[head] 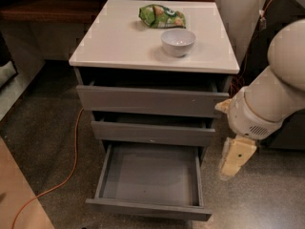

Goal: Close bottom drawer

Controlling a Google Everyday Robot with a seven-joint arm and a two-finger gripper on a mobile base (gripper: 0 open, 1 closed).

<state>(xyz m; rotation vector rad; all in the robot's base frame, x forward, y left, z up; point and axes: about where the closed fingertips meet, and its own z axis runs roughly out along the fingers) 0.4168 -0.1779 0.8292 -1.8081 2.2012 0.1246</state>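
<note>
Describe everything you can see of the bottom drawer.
The bottom drawer is the lowest of three matte grey, handleless drawers in the white-topped cabinet. It is pulled far out, well past the middle drawer above it, and sits just above the speckled floor. Its front is a plain flat panel. Thin side walls frame a grey tray interior with nothing visible in it. Nothing touches it: the gripper hangs pointing down off the drawer's right side in the view, apart from it.
</note>
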